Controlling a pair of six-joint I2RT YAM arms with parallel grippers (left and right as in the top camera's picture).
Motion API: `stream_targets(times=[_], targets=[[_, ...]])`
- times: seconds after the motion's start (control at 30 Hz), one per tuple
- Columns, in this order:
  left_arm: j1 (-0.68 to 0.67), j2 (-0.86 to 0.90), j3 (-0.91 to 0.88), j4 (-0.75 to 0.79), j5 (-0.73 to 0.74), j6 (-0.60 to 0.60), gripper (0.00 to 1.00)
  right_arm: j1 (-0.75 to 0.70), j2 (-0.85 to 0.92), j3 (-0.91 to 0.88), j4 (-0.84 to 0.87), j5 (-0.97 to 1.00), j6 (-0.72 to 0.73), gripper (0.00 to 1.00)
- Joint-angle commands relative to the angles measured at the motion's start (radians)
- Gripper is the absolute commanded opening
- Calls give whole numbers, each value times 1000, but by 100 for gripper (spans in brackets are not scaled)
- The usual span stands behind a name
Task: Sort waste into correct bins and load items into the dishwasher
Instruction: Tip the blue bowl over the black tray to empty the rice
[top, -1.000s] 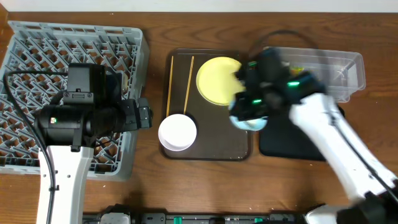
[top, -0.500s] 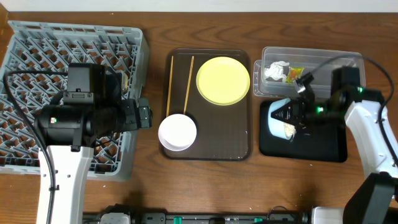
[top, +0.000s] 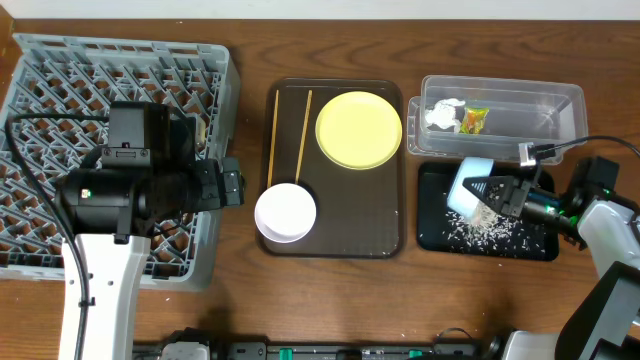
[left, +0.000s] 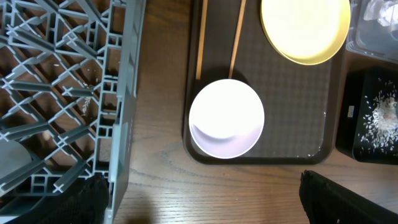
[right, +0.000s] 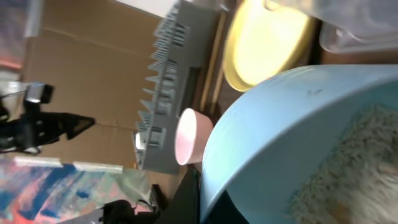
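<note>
The light blue bowl (top: 468, 186) hangs tipped on its side over the black tray (top: 432, 236) at the worktop's four o'clock, with rice scraps (top: 487, 231) strewn beneath it. The right gripper (top: 498, 194) seems clamped on the bowl's rim, though its jaws are partly hidden. The step in hand is dumping scraps. Once empty, the bowl needs carrying to the dish rack (top: 60, 60) at nine o'clock. Beside the rack the left gripper (top: 232, 186) hovers, jaws wide and empty.

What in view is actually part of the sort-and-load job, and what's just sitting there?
Job:
light blue bowl, rice scraps, black tray, clear tub, tissue, wrapper, yellow plate, white bowl, chopsticks, grey dish rack.

Lying about:
brown serving tray, wooden table.
</note>
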Motion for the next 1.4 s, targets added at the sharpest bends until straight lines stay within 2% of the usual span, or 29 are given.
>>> stream_targets(times=[0.0, 0.1, 0.17, 0.2, 0.27, 0.33, 0.4, 0.43, 0.47, 0.53, 0.6, 0.67, 0.7, 0.73, 0.77, 0.8, 0.83, 0.87, 0.93, 0.97, 1.03, 1.07, 1.13, 1.17, 1.2, 1.23, 1.3, 1.33, 1.37], targets=[[-2, -7, 11, -3, -10, 14, 98, -6, -3, -4, 10, -151, -121, 1], [-2, -7, 11, -3, -10, 14, 98, -12, -3, -4, 24, -109, -71, 1], [-2, -7, 10, -3, -10, 14, 98, -12, -3, -4, -7, -155, -116, 1], [-2, -7, 10, -4, -10, 14, 98, -12, -3, -4, -2, -109, -128, 1], [-2, -7, 10, -3, -10, 14, 98, -12, -3, -4, 9, -43, -39, 1], [-2, -7, 10, -4, -10, 14, 98, -11, -3, -4, -22, -122, -93, 1], [-2, -7, 11, -3, -10, 14, 98, -11, -3, -4, -12, -58, -129, 1], [-2, -7, 10, -3, -10, 14, 98, -11, -3, -4, 2, -14, -54, 1], [-2, -7, 10, -3, -10, 14, 98, -11, -3, -4, 0, -61, -29, 1], [-2, -7, 10, -4, -10, 14, 98, -7, -4, -3, -35, -220, -134, 1], [-2, -7, 11, -3, -10, 14, 98, -5, -4, -3, -8, -129, -155, 1], [-2, -7, 11, -4, -10, 14, 98, -5, -2, -3, 10, -32, -7, 1], [-2, -7, 10, -3, -10, 13, 98, -2, -3, -3, -1, -88, -8, 1], [-2, -7, 10, -3, -10, 14, 98, 6, -8, -3, -16, -179, -75, 1], [-2, -7, 10, -3, -10, 14, 98, 10, -9, -3, -13, -175, -84, 1], [-2, -7, 10, -3, -10, 13, 98, 19, -10, -3, 42, -34, -25, 1], [-2, -7, 11, -3, -10, 14, 98, 19, -8, -3, 54, 12, 92, 1], [-2, -7, 10, -3, -10, 14, 98, 20, -11, -3, 46, -44, 111, 1], [-2, -7, 11, -3, -10, 13, 98, 31, -31, -3, 10, -180, -31, 1], [-2, -7, 11, -3, -10, 14, 98, 37, -41, -3, 25, -133, -53, 1], [-2, -7, 11, -3, -10, 14, 98, 37, -50, -3, 80, 40, 134, 1], [-2, -7, 11, -3, -10, 13, 98, 37, -52, -3, 78, -35, 167, 1], [-2, -7, 10, -3, -10, 14, 98, 59, -68, -3, 71, -201, 28, 1], [-2, -7, 10, -3, -10, 14, 98, 66, -78, -3, 87, -141, 16, 1], [-2, -7, 10, -3, -10, 14, 98, 68, -84, -3, 111, 5, 87, 1], [-2, -7, 10, -3, -10, 13, 98, 68, -84, -3, 121, 18, 230, 1], [-2, -7, 10, -3, -10, 13, 98, 84, -89, -3, 121, -120, 107, 1], [-2, -7, 11, -3, -10, 14, 98, 89, -91, -3, 133, -51, 92, 1], [-2, -7, 11, -3, -10, 14, 98, 90, -90, -3, 146, 71, 151, 1]])
